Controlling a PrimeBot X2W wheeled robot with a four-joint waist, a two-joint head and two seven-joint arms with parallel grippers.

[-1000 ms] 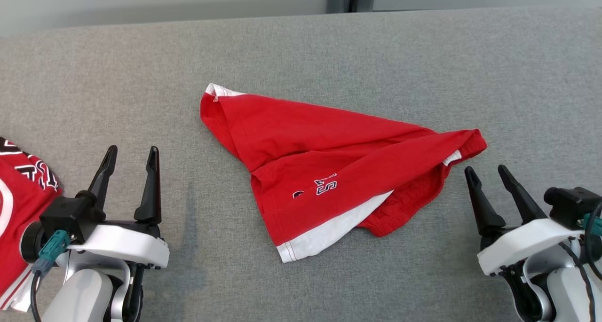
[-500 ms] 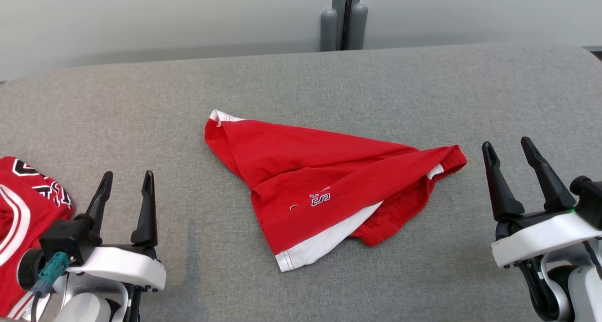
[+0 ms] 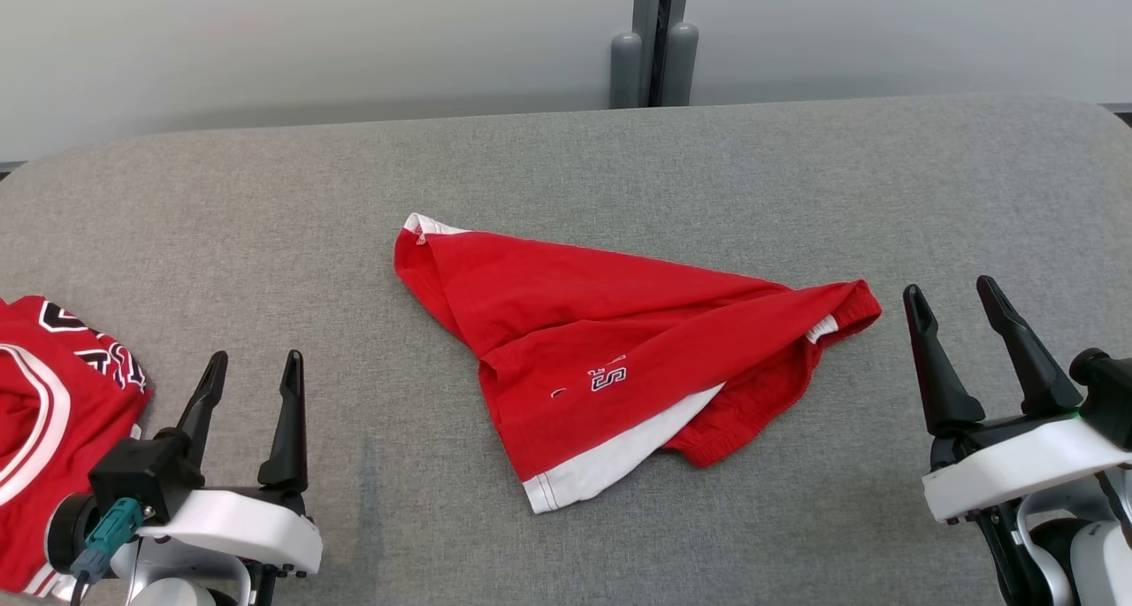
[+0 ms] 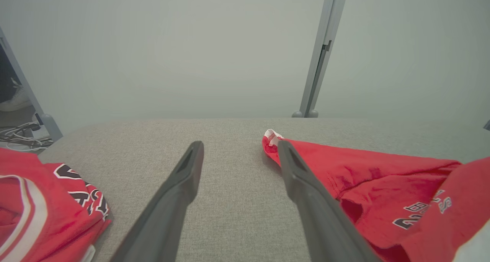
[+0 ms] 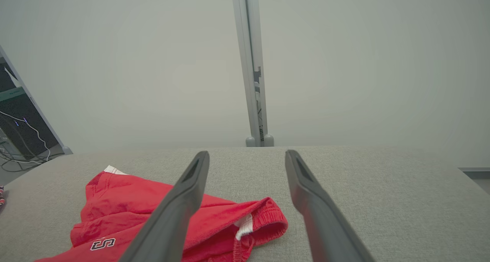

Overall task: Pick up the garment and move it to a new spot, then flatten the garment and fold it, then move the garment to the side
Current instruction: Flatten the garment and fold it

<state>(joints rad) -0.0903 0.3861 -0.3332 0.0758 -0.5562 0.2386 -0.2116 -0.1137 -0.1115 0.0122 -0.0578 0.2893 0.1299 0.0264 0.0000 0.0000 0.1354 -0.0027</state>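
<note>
Red garment (image 3: 619, 367) lies crumpled in the middle of the grey surface (image 3: 265, 208) — both claws apart and empty.

The garment makes a rough triangle, folded over itself: a white hem band runs along its near edge, a small white corner shows at its far left tip, and the elastic waistband bunches at its right end. Some lettering shows on the top layer. The left claw (image 3: 256, 356) sits at the lower left of the head view with its fingers spread, well apart from the garment. The right claw (image 3: 949, 285) stands at the lower right, fingers also spread, near the waistband end but not touching it. Another red cloth (image 3: 53, 394) with white and black trim lies at the surface's left edge, just beside the left arm — whether they touch, I cannot tell. A grey post (image 3: 653, 49) rises behind the far edge.
</note>
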